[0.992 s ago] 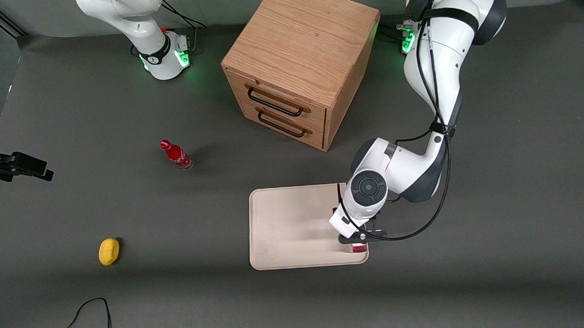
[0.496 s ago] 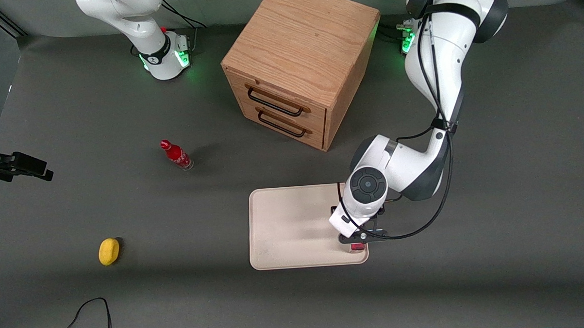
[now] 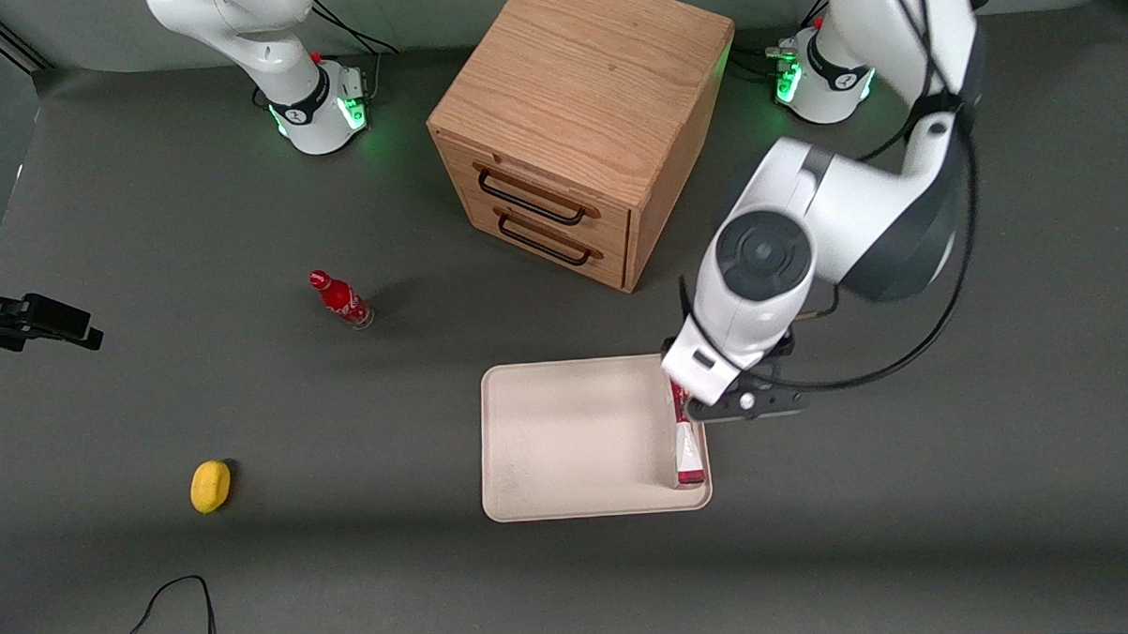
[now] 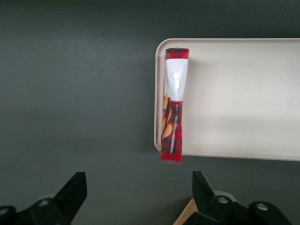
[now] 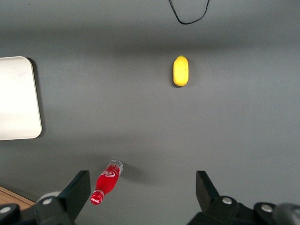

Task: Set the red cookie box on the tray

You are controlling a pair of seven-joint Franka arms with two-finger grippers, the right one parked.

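The red cookie box (image 3: pixel 687 446) rests on one narrow long side on the cream tray (image 3: pixel 568 439), along the rim at the working arm's end. The wrist view shows the cookie box (image 4: pixel 173 117) red with a white patch near one end, just inside the rim of the tray (image 4: pixel 243 103). My left gripper (image 4: pixel 138 187) is open and holds nothing. It hangs well above the table, over the tray corner farther from the front camera, clear of the box. In the front view the wrist (image 3: pixel 755 282) covers the fingers and the box's farther end.
A wooden two-drawer cabinet (image 3: pixel 581 129) stands farther from the front camera than the tray. A small red cola bottle (image 3: pixel 340 299) and a yellow object (image 3: pixel 211 486) sit toward the parked arm's end. A black cable (image 3: pixel 171 603) loops at the table's near edge.
The left arm has risen and drawn away from the front camera. The box, mostly covered by the gripper before, now stands free on the tray.
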